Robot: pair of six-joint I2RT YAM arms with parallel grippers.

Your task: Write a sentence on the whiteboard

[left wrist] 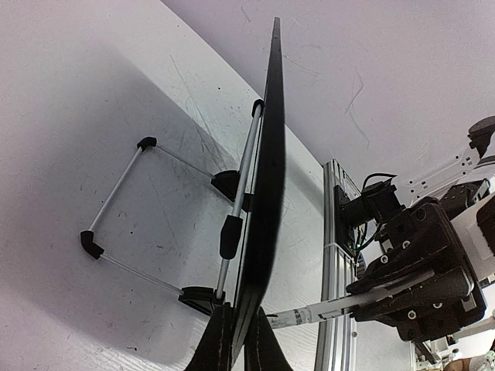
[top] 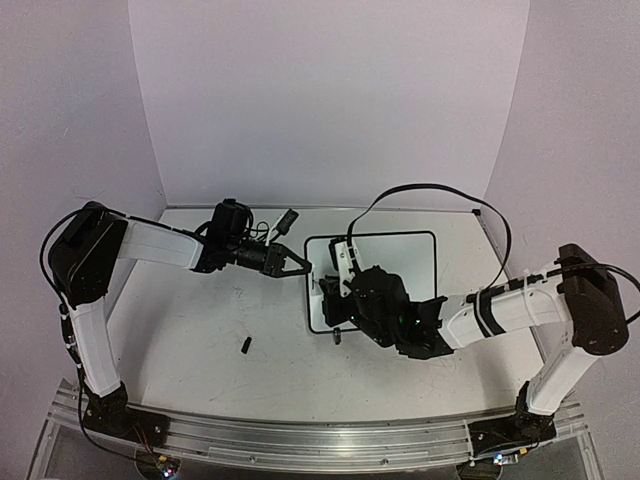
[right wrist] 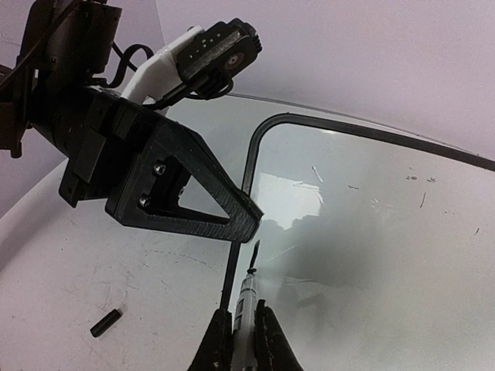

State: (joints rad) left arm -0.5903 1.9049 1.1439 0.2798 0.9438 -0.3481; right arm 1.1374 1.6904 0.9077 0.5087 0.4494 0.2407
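1. Firstly, closest to the arms' bases, a small black marker cap (top: 246, 345) lies on the scratched white tabletop (top: 200, 330). It is off to the left of the right gripper and apart from the board.
2. Next, the right gripper (right wrist: 236, 344) is clenched around a slim marker (right wrist: 246, 297), with both fingers pressed against its barrel. The marker points straight out past the fingertips.
3. Beyond those fingertips, the marker's dark tip sits at the face of the whiteboard (right wrist: 371, 247), close to the board's left edge and near its rounded upper-left corner. Whether the tip actually touches the surface cannot be told.
4. Just beside the marker tip, the left gripper (left wrist: 238, 332) is clamped on the whiteboard's black-framed left edge, with one finger on each face of the board.
5. From the left wrist view the whiteboard is seen edge-on. It is propped at a tilt on a thin wire stand (left wrist: 116, 205) with small black feet (left wrist: 91, 243), and the stand is on the side away from the marker.
6. Farther out, the rest of the board's white face stretches away to the right of the marker, with a few faint specks on it.
7. Farthest back, a black cable (top: 430, 188) arcs from the right arm over the board's far edge. A plain white backdrop (top: 330, 100) rises behind the table.
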